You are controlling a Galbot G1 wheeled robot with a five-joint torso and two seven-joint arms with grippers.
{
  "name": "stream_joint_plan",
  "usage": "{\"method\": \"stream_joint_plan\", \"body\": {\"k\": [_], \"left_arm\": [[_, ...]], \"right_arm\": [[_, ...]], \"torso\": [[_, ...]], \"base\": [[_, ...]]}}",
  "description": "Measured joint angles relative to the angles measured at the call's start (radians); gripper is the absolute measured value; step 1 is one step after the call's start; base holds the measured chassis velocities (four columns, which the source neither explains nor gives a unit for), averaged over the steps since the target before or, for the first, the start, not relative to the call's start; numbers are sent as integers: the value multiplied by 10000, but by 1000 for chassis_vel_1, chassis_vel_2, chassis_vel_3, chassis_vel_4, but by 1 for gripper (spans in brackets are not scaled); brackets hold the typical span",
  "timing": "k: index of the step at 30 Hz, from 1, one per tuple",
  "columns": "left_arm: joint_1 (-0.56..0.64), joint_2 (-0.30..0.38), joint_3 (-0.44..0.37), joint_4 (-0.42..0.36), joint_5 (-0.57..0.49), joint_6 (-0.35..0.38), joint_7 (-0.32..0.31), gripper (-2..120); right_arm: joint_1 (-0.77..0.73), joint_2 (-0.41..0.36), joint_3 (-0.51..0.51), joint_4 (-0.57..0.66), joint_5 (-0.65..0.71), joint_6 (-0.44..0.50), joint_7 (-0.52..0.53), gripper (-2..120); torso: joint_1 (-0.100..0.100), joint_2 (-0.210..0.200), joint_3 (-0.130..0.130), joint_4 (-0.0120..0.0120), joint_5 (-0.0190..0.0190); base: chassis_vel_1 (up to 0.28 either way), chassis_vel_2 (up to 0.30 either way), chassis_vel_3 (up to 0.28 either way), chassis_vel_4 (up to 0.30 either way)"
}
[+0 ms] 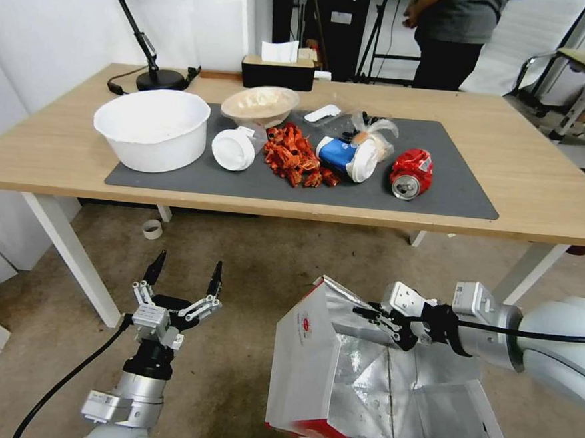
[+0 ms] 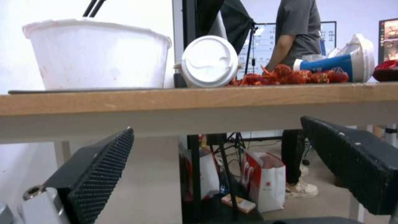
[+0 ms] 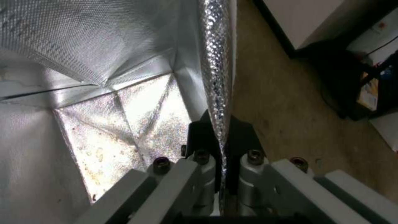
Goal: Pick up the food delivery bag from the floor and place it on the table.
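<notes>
Right gripper [image 1: 371, 313] is pinching the foil-lined rim of the food delivery bag [image 1: 315, 367], fingers [image 3: 203, 130] clamped tight on either side of the rim wall. Bag is sitting open-mouthed on the floor [image 1: 255, 276], at about 5 o'clock in the head view, below the near edge of the table [image 1: 542, 183]. Right arm is reaching in from 3 o'clock. Left gripper [image 1: 185, 278] is hanging idle over the floor at about 7 o'clock, fingers [image 2: 99, 174] spread wide, holding nothing, pointing toward the table edge. On the table's grey mat [image 1: 455, 190]: white bowl [image 1: 153, 128], white lidded cup [image 1: 234, 149], red crayfish shells [image 1: 295, 156], blue cup [image 1: 343, 157], crushed red can [image 1: 410, 174].
</notes>
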Motion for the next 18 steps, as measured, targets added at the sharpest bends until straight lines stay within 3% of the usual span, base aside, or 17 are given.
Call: {"method": "stream_joint_plan", "body": {"k": [18], "left_arm": [[71, 42, -6, -158, -29, 5, -5, 100]], "right_arm": [[-54, -13, 33, 52, -7, -10, -3, 0]], "torso": [[319, 781, 459, 0, 0]], "base": [[0, 0, 0, 0]]}}
